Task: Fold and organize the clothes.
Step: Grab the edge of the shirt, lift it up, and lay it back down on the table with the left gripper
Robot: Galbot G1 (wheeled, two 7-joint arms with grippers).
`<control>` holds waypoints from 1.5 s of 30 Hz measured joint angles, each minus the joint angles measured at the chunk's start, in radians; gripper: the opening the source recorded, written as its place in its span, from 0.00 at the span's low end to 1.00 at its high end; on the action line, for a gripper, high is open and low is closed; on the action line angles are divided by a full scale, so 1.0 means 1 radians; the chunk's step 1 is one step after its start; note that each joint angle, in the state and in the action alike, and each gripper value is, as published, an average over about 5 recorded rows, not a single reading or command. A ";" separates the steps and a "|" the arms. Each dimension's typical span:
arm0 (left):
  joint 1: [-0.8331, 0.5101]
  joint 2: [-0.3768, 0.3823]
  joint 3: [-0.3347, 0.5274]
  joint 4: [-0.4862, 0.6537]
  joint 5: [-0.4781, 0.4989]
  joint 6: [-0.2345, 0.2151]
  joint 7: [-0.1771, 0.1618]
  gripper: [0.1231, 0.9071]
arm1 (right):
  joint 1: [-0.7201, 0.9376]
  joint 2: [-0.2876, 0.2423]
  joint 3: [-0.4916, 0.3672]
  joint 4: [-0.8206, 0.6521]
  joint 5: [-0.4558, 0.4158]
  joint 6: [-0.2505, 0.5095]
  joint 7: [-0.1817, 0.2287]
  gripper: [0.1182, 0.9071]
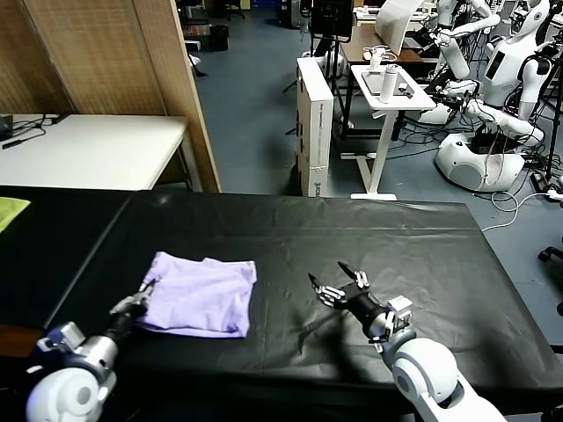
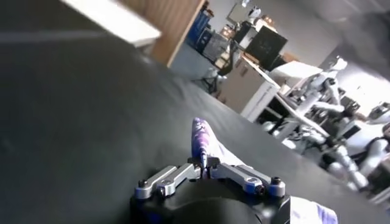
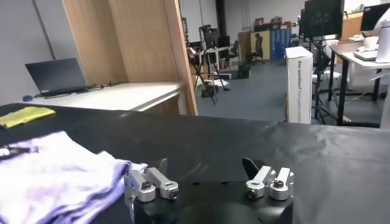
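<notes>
Both arms reach up from the near edge onto the black worktop (image 1: 352, 229), one at work, one waiting.
On the worktop's left half lies the lavender T-shirt (image 1: 201, 294), folded to a rough rectangle with uneven edges, so folding looks partly done and tidying remains. At the middle of its left edge the left end effector (image 1: 145, 289) is pinched tight on a raised fold of the fabric. Well apart to the right, the right end effector (image 1: 339, 280) hovers spread wide, holding nothing.

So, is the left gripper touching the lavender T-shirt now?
Touching. In the left wrist view the left gripper is shut on a pinched fold of the T-shirt; the head view shows it at the middle of the shirt's left edge.
</notes>
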 joint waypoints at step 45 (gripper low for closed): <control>-0.051 -0.165 0.416 -0.194 0.200 0.056 -0.134 0.08 | -0.054 0.050 0.004 0.008 -0.063 0.009 0.005 1.00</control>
